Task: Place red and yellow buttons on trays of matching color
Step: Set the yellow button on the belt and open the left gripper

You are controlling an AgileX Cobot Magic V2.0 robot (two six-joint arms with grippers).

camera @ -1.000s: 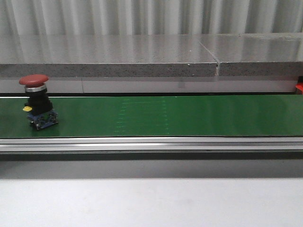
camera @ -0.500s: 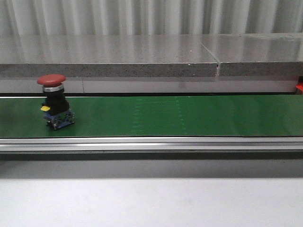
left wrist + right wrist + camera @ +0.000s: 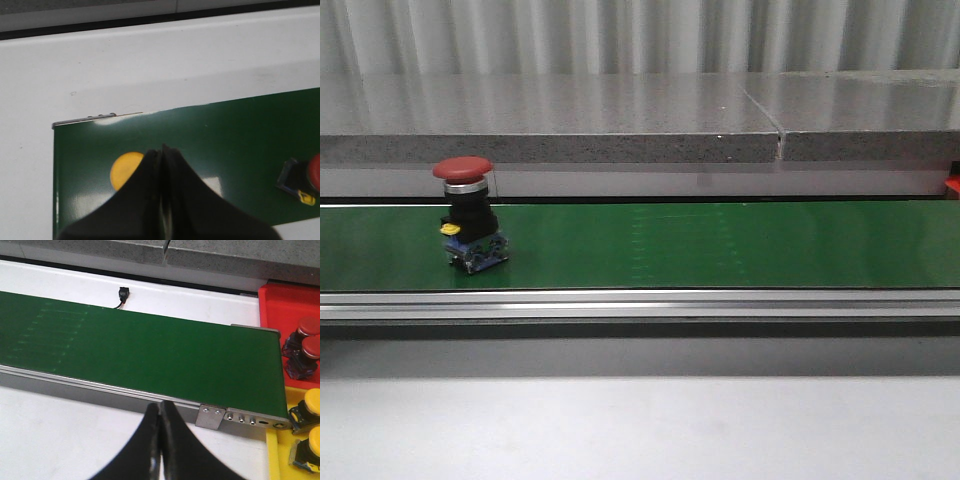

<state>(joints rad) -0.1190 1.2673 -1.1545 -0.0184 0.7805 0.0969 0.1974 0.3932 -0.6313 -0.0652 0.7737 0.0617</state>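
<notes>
Both pincers closed on nothing (waiting, likely), red mushroom button (image 3: 468,214) upright on green conveyor belt (image 3: 720,245), out of reach.

Low frontal view across green belt (image 3: 720,245); both wrist cameras overhead.

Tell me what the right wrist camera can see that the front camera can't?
Only the right wrist view shows the red tray with two red buttons, the yellow tray with two yellow buttons, and the shut right claw. Only the front view shows one red button standing upright on the belt. Both show the green belt and the stone ledge behind.
</notes>
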